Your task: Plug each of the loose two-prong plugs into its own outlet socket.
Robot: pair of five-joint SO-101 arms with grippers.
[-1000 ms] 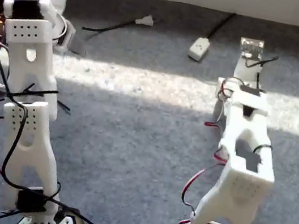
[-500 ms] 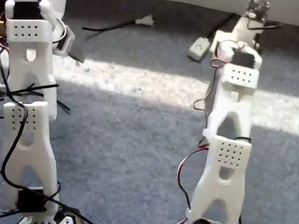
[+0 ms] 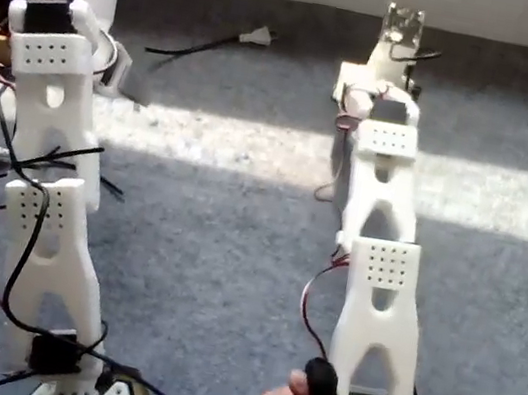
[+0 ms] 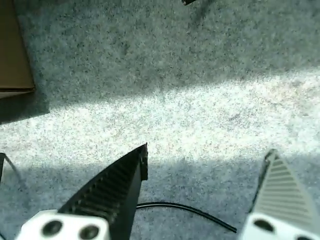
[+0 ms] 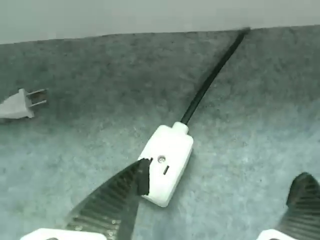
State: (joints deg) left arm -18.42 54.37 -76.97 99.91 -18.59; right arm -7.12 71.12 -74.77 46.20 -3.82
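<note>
Item: white outlet socket (image 5: 167,170), blocky, on a stiff black cord (image 5: 210,75), lying flat on the grey carpet (image 5: 75,150) under the right tool (image 5: 220,182). That tool's fingers stand wide apart, one tip at the socket's edge. Item: white two-prong plug (image 5: 20,105), well apart from the socket, prongs turned roughly toward it. Left tool (image 4: 207,152): fingers apart, nothing held, above a thin black cable (image 4: 185,212). Handling, judged: both pieces light, rigid, smooth plastic, apt to slide and be tugged by their cords. Take the plug by its body behind the prongs and brace the socket by its sides.
</note>
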